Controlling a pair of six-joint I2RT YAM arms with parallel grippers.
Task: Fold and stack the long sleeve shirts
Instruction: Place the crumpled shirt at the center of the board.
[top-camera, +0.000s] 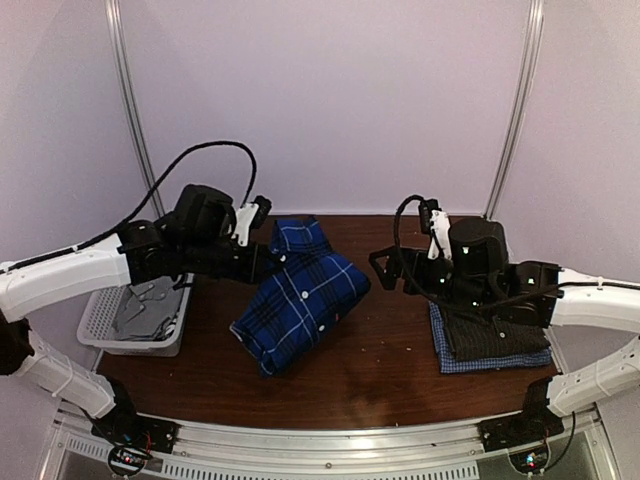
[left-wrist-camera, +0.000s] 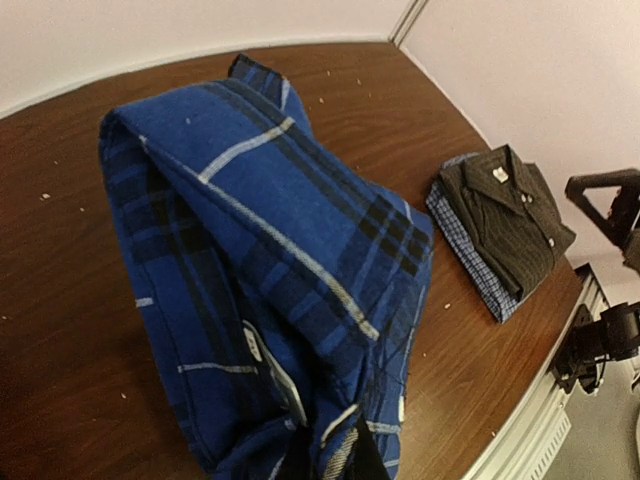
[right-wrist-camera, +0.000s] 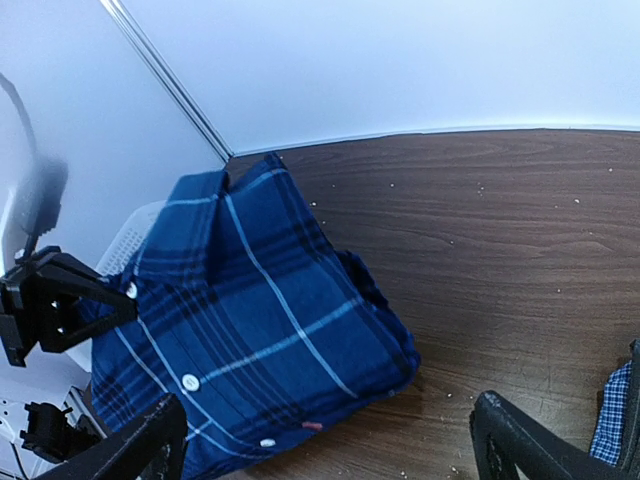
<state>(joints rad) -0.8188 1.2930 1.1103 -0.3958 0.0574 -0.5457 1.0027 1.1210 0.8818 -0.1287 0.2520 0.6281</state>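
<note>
royal-blue plaid cloth shirt (top-camera: 300, 300) lay folded, well left of the dark grey checked cloth shirt (top-camera: 495, 335), long axis diagonal, collar end farther back than it. left gripper (top-camera: 268, 262) clenched on its edge away from the grey shirt: nearer arm. right gripper (top-camera: 384, 270) hung between the two shirts, jaws spread, empty. likely carry: rightward.

In my left wrist view the plaid shirt (left-wrist-camera: 270, 270) covers the fingers of the left gripper (top-camera: 268, 260) only in part. The grey shirt (left-wrist-camera: 510, 225) hides most of the pale blue shirt (left-wrist-camera: 475, 262). I cannot tell what the grey thing (top-camera: 140, 310) in the basket (top-camera: 98, 330) is.
</note>
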